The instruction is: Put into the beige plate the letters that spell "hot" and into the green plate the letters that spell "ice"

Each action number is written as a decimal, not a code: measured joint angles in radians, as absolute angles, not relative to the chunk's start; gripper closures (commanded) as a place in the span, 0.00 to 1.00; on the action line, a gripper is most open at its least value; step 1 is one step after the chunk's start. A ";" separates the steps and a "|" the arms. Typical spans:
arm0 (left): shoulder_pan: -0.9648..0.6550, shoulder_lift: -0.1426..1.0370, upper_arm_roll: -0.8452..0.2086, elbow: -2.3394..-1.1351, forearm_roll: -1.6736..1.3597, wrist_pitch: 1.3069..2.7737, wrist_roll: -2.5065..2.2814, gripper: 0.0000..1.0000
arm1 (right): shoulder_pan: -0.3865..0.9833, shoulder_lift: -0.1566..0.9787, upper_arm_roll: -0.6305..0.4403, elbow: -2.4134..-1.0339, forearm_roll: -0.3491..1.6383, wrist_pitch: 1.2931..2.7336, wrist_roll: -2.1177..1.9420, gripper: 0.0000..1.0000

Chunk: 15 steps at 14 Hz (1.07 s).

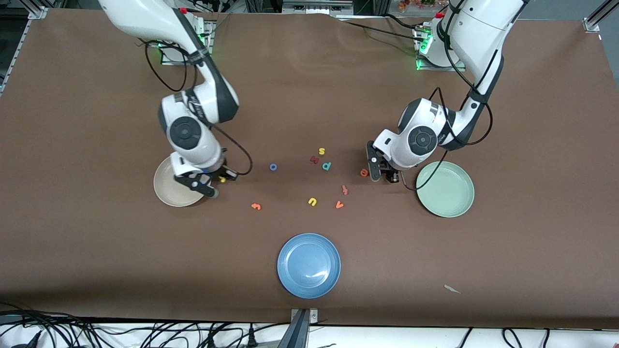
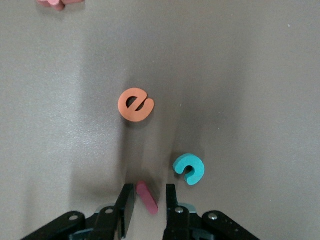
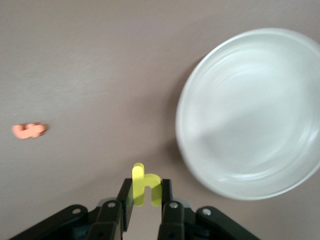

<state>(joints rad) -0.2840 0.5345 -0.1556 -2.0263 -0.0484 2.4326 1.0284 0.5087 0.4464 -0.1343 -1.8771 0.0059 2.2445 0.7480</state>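
Note:
My right gripper [image 1: 215, 182] [image 3: 146, 187] is shut on the yellow "h" [image 1: 222, 179] [image 3: 145, 186], over the table just beside the beige plate [image 1: 167, 186] [image 3: 250, 115]. My left gripper [image 1: 382, 173] [image 2: 150, 192] is low at the table, beside the green plate [image 1: 445, 188]. Its fingers have closed in on the dark red "i" [image 2: 147, 197], which lies aslant between them. The teal "c" [image 2: 190, 169] and the orange "e" [image 1: 364, 172] [image 2: 135, 105] lie close by. The blue "o" [image 1: 273, 167] and the orange "t" [image 1: 256, 206] [image 3: 30, 131] lie mid-table.
A blue plate [image 1: 308, 265] sits nearest the front camera. Loose mid-table letters: yellow "s" [image 1: 321, 152], a dark red letter [image 1: 314, 159], a teal "p" shape [image 1: 327, 166], a red letter [image 1: 345, 190], yellow "u" [image 1: 312, 201], orange "v" [image 1: 339, 205].

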 measured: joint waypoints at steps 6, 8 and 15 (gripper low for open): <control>-0.284 0.534 -0.156 -2.026 -0.048 2.432 1.029 1.00 | 0.504 0.398 -0.241 -2.032 0.006 2.352 0.469 0.83; -0.279 0.532 -0.155 -2.018 -0.048 2.432 1.029 1.00 | 0.504 0.393 -0.261 -2.091 0.006 2.448 0.402 0.54; -0.165 0.501 -0.146 -1.822 -0.048 2.162 1.075 1.00 | 0.504 0.380 -0.261 -2.131 0.008 2.547 0.352 0.00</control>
<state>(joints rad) -0.1654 0.5014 -0.1458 -1.8216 -0.0484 2.1624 1.0754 0.5044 0.3801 -0.2612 -2.1308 0.0082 2.5465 0.3522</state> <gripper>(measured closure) 0.899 0.207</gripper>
